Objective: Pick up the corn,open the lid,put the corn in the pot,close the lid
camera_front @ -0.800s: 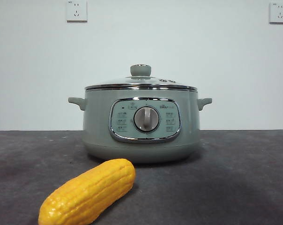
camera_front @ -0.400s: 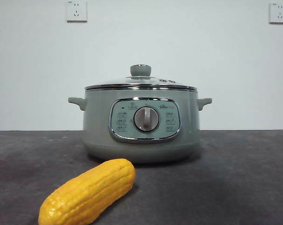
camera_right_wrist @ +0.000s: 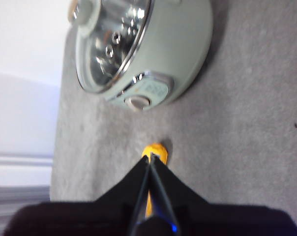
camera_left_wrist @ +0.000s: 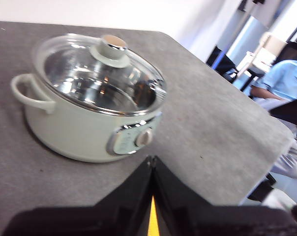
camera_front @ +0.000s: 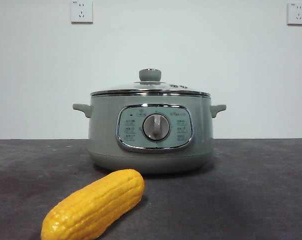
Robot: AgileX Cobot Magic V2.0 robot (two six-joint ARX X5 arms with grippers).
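The corn (camera_front: 96, 205) lies on the table in front of the pot (camera_front: 103, 135), slanted, one end toward the pot. The lid (camera_front: 150, 89) sits shut on the pot, its pale green knob upright. No arm shows in the front view. My left gripper (camera_left_wrist: 151, 160) is shut and empty, above the table on the near side of the pot (camera_left_wrist: 65, 128) and lid (camera_left_wrist: 99, 73). A yellow sliver of corn (camera_left_wrist: 152, 219) shows between its jaws. My right gripper (camera_right_wrist: 149, 158) is shut and empty, above the corn (camera_right_wrist: 156, 150), with the pot (camera_right_wrist: 183, 49) and lid (camera_right_wrist: 114, 44) beyond.
The dark grey table (camera_front: 251, 190) runs to a white wall with two sockets (camera_front: 81, 11) (camera_front: 297, 13). In the left wrist view the table's edge (camera_left_wrist: 266, 167) shows, with a person in a blue shirt (camera_left_wrist: 281, 83) beyond it.
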